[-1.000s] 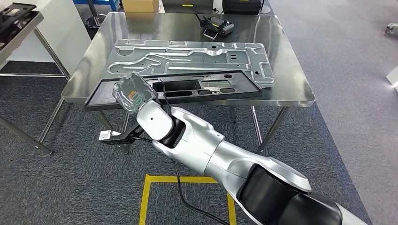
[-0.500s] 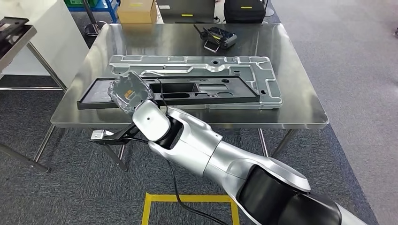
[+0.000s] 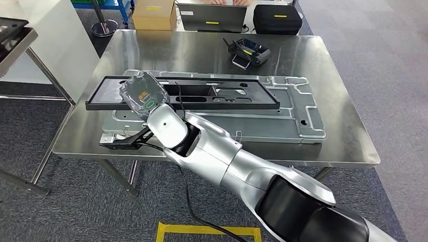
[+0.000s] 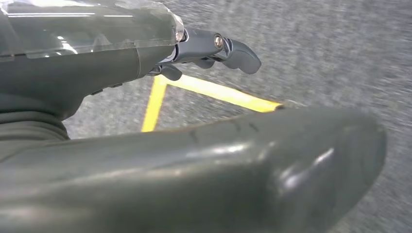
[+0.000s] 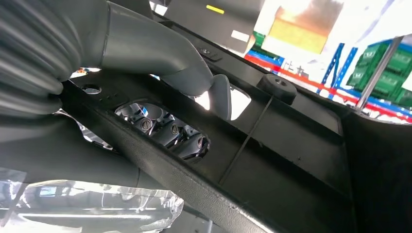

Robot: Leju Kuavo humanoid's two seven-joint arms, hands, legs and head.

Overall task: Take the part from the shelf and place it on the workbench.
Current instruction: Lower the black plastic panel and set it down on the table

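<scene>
Gripping the long black part (image 3: 202,96) toward its left end, the right robot hand (image 3: 144,96) holds it over the steel bench (image 3: 343,136). In the right wrist view the thick grey thumb (image 5: 194,77) lies on one face of the black part while the dark fingers (image 5: 170,133) show through an opening in it, curled round an edge from the other side, so this robot hand is clamped on the part. The part lies lengthwise across the bench, above a large grey metal plate (image 3: 282,121) that rests flat on the bench top; whether the part touches the plate or hangs just over it I cannot tell from the head view.

The left robot hand (image 4: 209,48) hangs over grey carpet (image 4: 316,53) with a yellow taped line (image 4: 214,92); its dark fingers look bent inward with nothing between them, though the frame is blurred.

Farther along the bench sits a black handheld controller (image 3: 250,50), well apart from the part. Beyond the far edge stand a cardboard box (image 3: 154,14), a laptop (image 3: 212,16) with a person's hands at it, and a black case (image 3: 276,19).
</scene>
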